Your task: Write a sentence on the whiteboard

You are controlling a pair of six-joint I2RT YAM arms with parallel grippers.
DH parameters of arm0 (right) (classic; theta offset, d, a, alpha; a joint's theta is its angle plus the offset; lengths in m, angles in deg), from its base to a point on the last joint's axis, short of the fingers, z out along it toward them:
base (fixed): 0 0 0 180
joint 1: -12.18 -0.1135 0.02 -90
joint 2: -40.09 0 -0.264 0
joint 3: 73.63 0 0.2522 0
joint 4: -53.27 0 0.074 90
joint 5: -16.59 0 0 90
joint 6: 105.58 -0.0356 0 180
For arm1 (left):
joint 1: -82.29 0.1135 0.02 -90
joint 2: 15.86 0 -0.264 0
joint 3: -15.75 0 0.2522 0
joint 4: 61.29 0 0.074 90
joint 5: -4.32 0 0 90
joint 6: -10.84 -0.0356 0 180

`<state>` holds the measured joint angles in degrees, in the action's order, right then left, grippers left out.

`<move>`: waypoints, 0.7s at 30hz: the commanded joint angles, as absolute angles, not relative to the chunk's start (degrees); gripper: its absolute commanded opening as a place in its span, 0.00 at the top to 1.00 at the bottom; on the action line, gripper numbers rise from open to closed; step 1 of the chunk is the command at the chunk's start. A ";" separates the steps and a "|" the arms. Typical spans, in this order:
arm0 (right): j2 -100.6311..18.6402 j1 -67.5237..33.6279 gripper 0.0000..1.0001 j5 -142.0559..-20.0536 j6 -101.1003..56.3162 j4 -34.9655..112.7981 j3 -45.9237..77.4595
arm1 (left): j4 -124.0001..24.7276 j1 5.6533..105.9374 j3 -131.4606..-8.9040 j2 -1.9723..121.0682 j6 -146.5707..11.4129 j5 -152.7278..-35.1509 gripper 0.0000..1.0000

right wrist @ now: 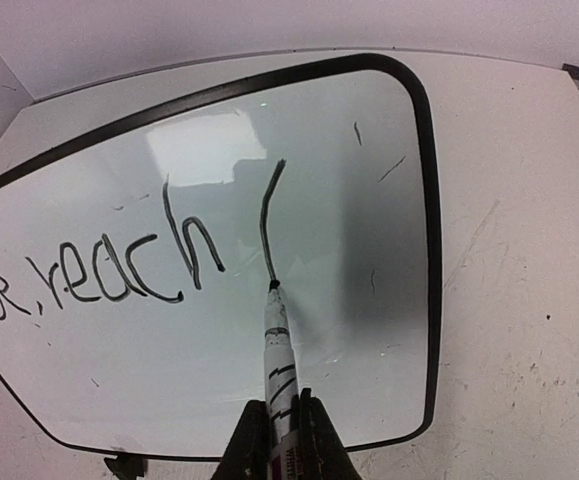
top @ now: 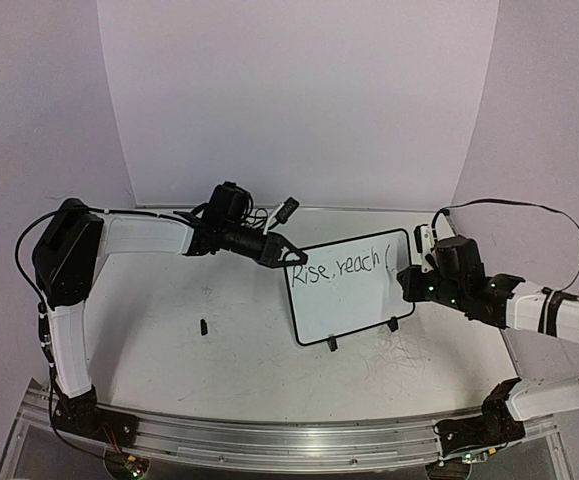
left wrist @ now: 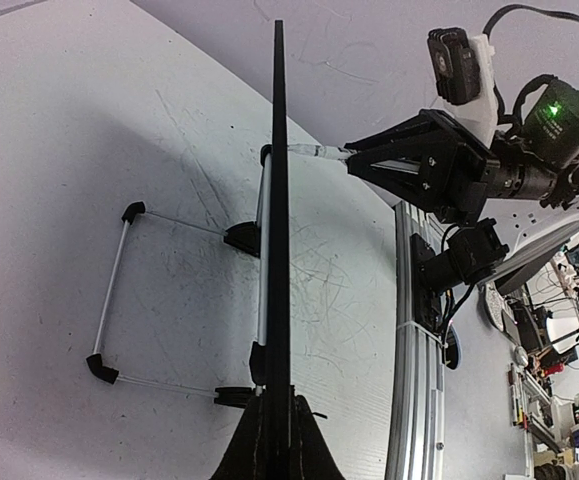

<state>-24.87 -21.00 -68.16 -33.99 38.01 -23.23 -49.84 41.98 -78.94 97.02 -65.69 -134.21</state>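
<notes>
Overhead and wrist views. The small rectangular whiteboard [top: 359, 305], with a thin black frame and rounded corners, stands tilted on its wire stand [left wrist: 109, 295] at the middle of the scuffed white tabletop [top: 159, 340], between the two arms. The left gripper [top: 283, 256] is clamped on the upper left frame edge, fingers [left wrist: 259, 445] pressed to both faces. The right gripper [right wrist: 279, 415] is closed around a white, black-striped marker [right wrist: 277, 340], whose tip touches the board at the foot of a single curved stroke. The handwritten black text [top: 341, 268] along the top reads "Rise, reach", followed by that stroke. A small black object [top: 203, 326], too small to identify, lies on the table left of the board.
</notes>
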 commanded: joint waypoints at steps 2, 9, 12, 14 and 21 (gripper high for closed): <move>-24.14 -21.60 1.00 -67.92 -35.91 34.18 -23.83 | -47.88 40.83 -79.22 95.08 -67.16 -136.02 1.00; -21.59 -21.58 1.00 -69.92 -34.93 38.96 -22.48 | -47.88 40.81 -79.22 95.25 -67.20 -136.00 1.00; -20.80 -21.61 1.00 -67.65 -34.82 40.67 -21.26 | -47.88 40.80 -79.22 95.15 -67.21 -135.97 1.00; -21.04 -21.61 1.00 -66.69 -34.47 41.54 -20.81 | -47.88 40.81 -79.22 95.06 -67.26 -135.96 1.00; -24.26 -21.59 1.00 -66.09 -33.46 43.02 -19.57 | -47.88 40.81 -79.14 94.79 -67.38 -135.88 1.00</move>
<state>-22.96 -21.38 -67.59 -34.47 39.88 -22.04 -49.88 41.98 -78.94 97.02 -66.00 -134.56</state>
